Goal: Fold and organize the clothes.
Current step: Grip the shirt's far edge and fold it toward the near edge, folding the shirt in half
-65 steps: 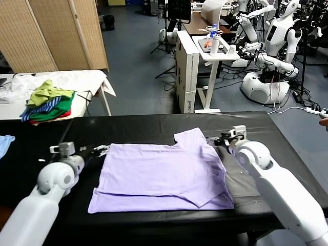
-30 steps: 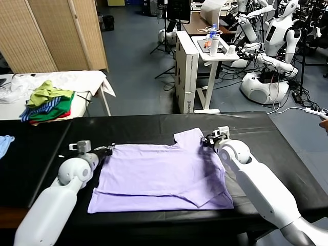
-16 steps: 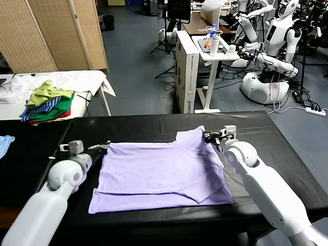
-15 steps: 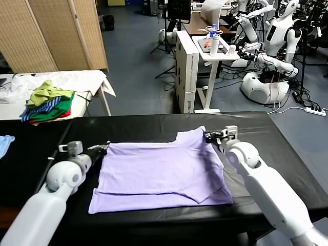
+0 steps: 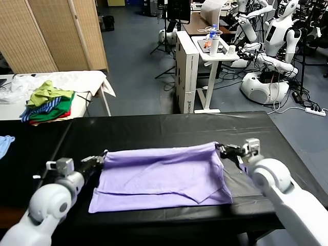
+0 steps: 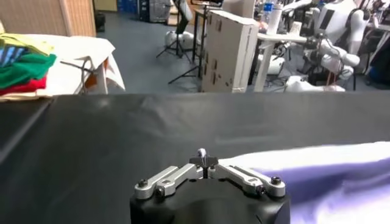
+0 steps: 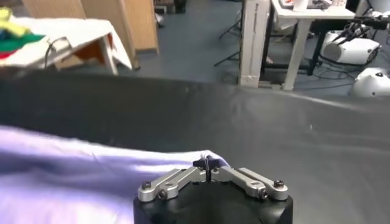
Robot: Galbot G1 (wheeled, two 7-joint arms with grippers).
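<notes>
Right, I am watching both pincers pinching the lavender T-shirt at its far edge. The left gripper is pressed together on the shirt's far left corner; in the left wrist view its fingertips are meeting on the fabric. The right gripper is pressed together on the far right corner, and in the right wrist view its tips are closing on a small peak of cloth.

The far edge is hanging lifted between the two pincers, forming a raised band across the shirt, while the near part is lying flat on the black table. Along the near left side a folded layer is showing as a second edge, and near the right a flap is pointing toward the near edge.

I am seeing no container in use and no writing I can read.

Farther out, a pile of green, blue-striped and red garments is sitting on a white table behind the left side. A light blue cloth is lying at the table's far left edge. Other robots are standing in the background.
</notes>
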